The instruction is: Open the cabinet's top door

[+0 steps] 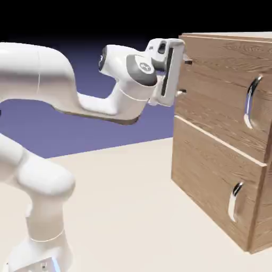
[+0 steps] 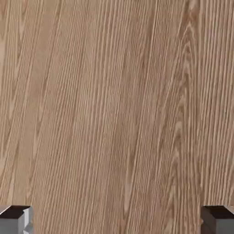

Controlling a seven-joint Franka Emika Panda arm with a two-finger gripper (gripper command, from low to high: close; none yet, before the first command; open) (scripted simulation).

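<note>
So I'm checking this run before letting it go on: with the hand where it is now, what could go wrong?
1. The gripper sits at the cabinet's left edge, far from the top door's handle; closing here would likely catch nothing.
2. The fingers are wide apart with only wood between them in the hand view; pushing forward could ram the panel.
3. Sliding across to the handle this close might scrape the door.
</note>
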